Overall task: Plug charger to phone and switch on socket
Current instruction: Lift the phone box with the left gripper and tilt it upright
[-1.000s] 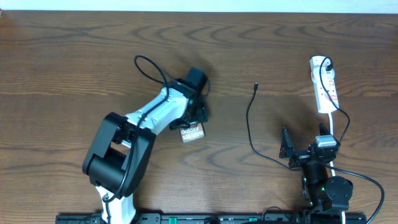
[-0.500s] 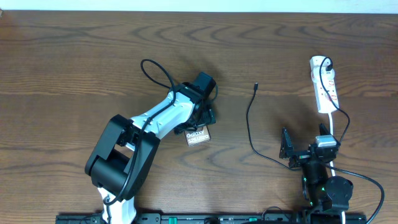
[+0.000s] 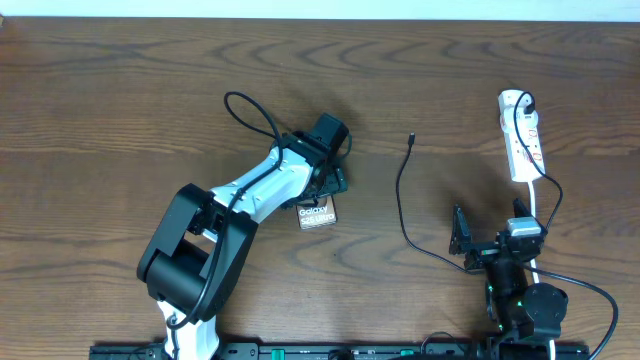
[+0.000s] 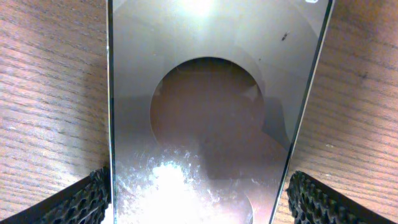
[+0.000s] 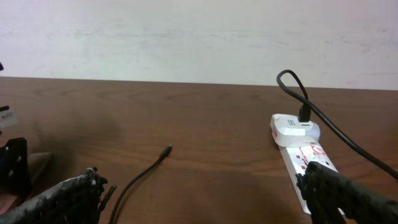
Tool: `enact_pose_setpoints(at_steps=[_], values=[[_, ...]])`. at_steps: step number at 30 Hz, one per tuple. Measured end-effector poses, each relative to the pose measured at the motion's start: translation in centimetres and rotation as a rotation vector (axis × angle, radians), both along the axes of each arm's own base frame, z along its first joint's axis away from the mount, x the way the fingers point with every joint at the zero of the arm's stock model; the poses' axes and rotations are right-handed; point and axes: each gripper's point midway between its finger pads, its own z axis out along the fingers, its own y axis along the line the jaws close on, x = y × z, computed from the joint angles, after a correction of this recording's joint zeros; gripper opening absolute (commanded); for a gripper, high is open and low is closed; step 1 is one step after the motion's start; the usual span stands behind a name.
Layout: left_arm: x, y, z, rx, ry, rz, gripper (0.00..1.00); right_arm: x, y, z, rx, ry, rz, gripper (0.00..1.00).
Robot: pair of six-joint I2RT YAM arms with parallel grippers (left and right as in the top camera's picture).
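Phone (image 3: 316,213) flat on table (image 3: 120,100), centre frame; left pincer (image 4: 198,196) straddles it, grip unclear; right pincer (image 5: 199,186) wide open.

Glossy grey-brown rectangular phone (image 4: 211,124), its face mirroring a round dark shape, lying on a brown wood-grain table (image 4: 50,93). Black ribbed fingertips (image 4: 87,199) of the left gripper (image 4: 199,202) flank its long edges; contact indeterminate.

Overhead is bright and even, lit from above, sharp, with only faint soft shadows on the table (image 3: 120,100). Left wrist sits very close: the phone (image 4: 211,124) face carries a white glare patch low down, another at the top edge, and muddy reflections. Right wrist has a bright wall (image 5: 186,37) and a blurred near foreground
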Motion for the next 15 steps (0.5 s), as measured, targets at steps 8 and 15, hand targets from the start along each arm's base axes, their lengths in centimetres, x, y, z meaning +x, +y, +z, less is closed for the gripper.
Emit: enact_pose_setpoints(at_steps=[8, 15], values=[[0.3, 0.0, 0.0, 0.015, -0.015, -0.063, 0.98, 0.0, 0.0, 0.0, 0.000, 0.000, 0.000, 0.99], [1.1, 0.3, 0.0, 0.058, -0.038, -0.110, 0.98, 0.0, 0.0, 0.0, 0.000, 0.000, 0.000, 0.99]])
